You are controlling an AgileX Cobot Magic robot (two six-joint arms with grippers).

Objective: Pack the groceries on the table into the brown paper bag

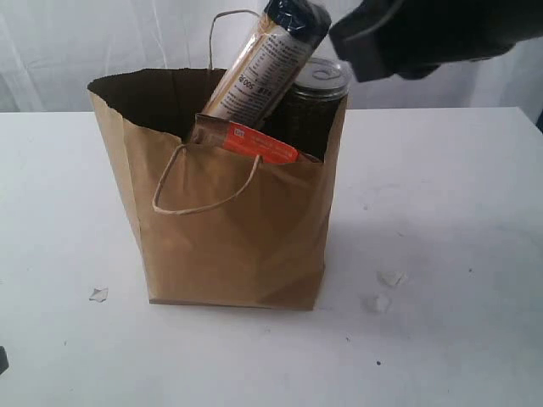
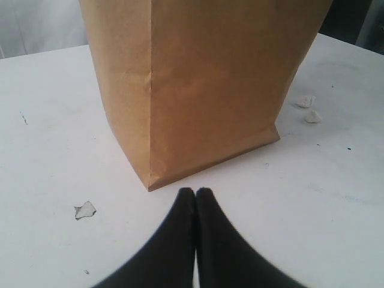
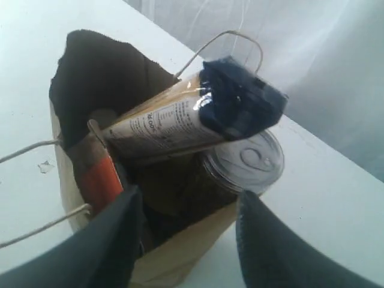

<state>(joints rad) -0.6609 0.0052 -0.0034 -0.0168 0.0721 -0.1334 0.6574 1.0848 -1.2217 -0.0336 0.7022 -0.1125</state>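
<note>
Plain white worktop (image 1: pixel 450 195), pale curtain (image 1: pixel 76 42) hanging behind its far edge. The paper bag (image 1: pixel 237 246) is standing upright well in from the edges, with a pasta packet (image 1: pixel 254 72), a can (image 1: pixel 316 106) and an orange pouch (image 1: pixel 259 142) poking out the top. The right pincer (image 3: pixel 189 207) is hovering released over the opening, holding nothing. The left pincer (image 2: pixel 195 193) is held clenched and empty above the table, well away from the bag. A few crumbs (image 1: pixel 391 277) are lying nearby.

Pasta packet (image 1: pixel 263 64), can (image 1: pixel 316 110), pouch (image 1: pixel 254 140) in bag (image 1: pixel 237 246); bag on table (image 1: pixel 441 212); crumbs (image 1: pixel 98 294) either side.
</note>
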